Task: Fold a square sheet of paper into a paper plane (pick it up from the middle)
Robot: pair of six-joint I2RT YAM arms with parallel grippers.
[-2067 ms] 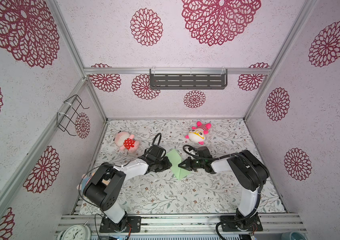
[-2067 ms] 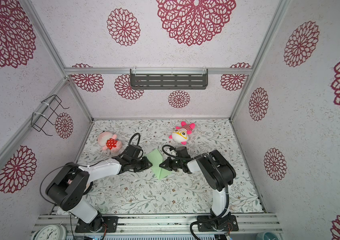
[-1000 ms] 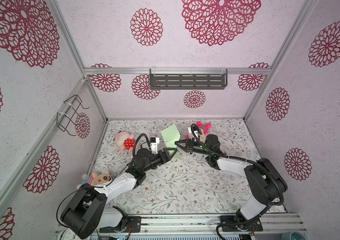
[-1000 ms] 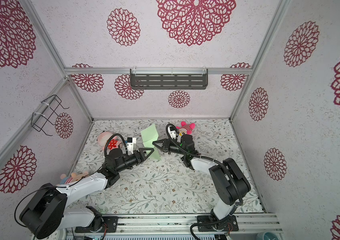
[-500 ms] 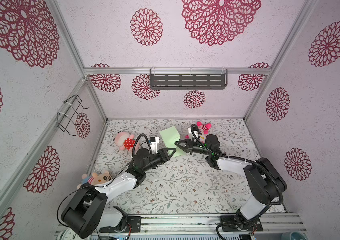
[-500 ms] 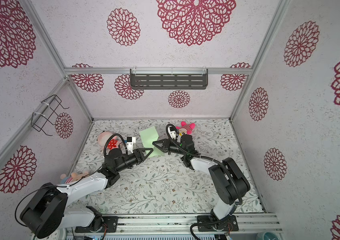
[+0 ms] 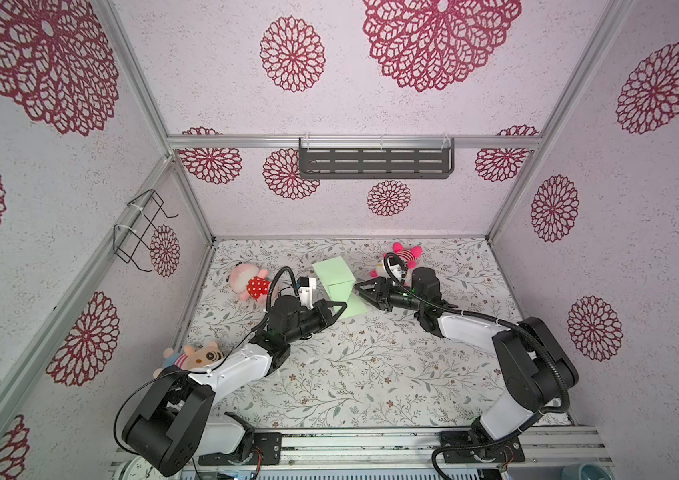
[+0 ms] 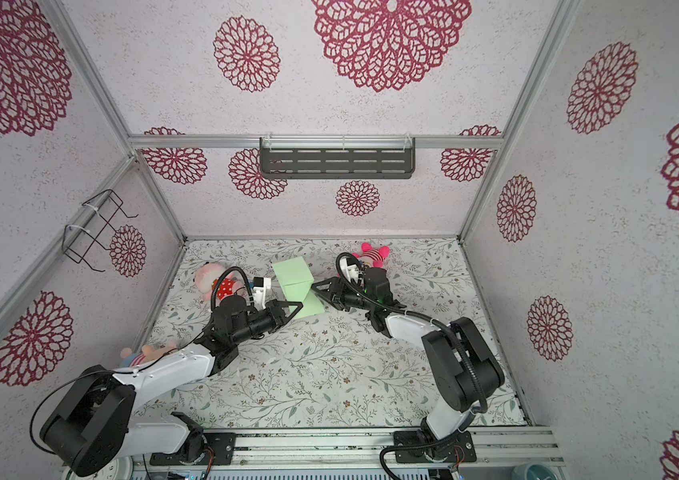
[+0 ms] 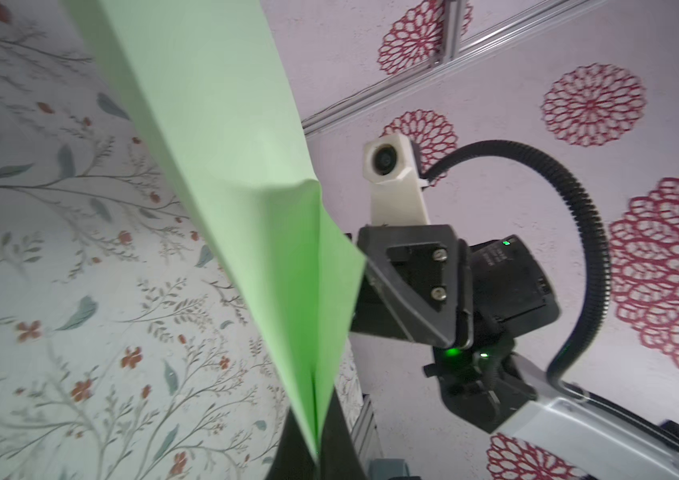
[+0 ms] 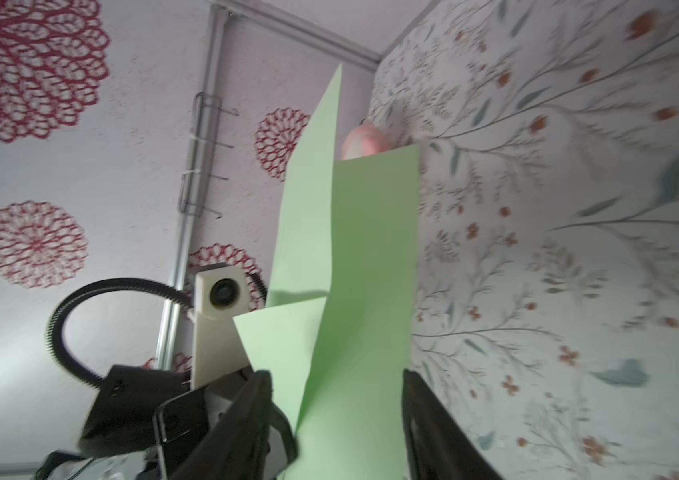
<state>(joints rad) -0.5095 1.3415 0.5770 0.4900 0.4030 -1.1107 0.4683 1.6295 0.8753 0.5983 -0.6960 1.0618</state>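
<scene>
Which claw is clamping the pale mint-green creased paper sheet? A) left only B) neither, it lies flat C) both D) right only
A: the left claw is shut on the pale mint-green creased paper sheet; the right claw stands open, fingers apart either side of it.

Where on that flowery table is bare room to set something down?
Barest: mid-front of the table, between left arm and right arm, plus its back right corner. Crowded mid-back: left gripper, right gripper, paper, pink plush and striped plush. A third plush sits beside the left arm.
</scene>
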